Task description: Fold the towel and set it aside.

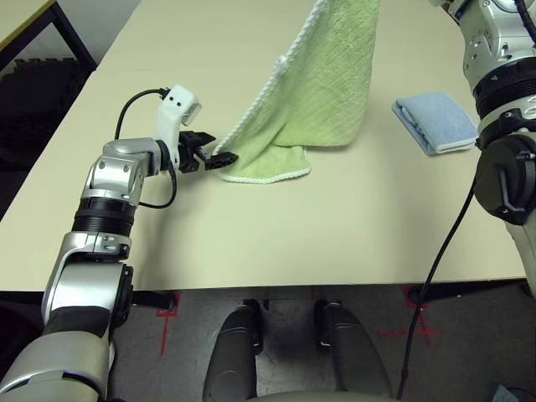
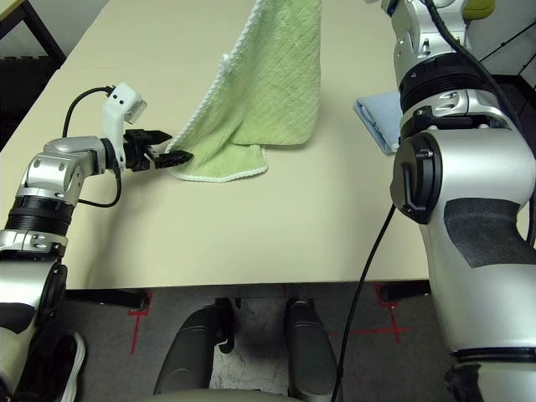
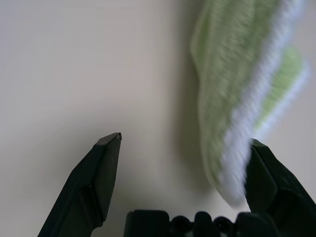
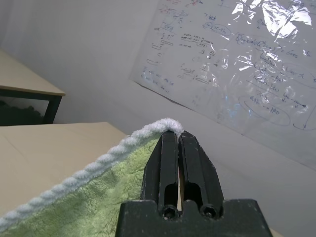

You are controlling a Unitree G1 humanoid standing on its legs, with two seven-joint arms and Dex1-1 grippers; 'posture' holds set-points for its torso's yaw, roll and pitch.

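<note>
Right gripper (image 4: 178,143) pinches the towel (image 1: 322,84) aloft; left gripper (image 1: 219,157), fingers spread, sits beside its trailing hem.

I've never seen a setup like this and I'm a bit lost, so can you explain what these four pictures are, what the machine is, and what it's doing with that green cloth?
This is a humanoid robot with two arms, each ending in a gripper of two black fingers. Two pictures come from cameras in its head, looking down over its silver arms at a table. The other two come from cameras on its wrists, looking along the fingers.

On the table lie the lower end of a light green towel and a smaller folded blue cloth, apart from it.

The right gripper is shut on the towel's white edge and holds it up, so the towel hangs down to the table. The left gripper is open beside the towel's lower corner, not gripping it.
</note>
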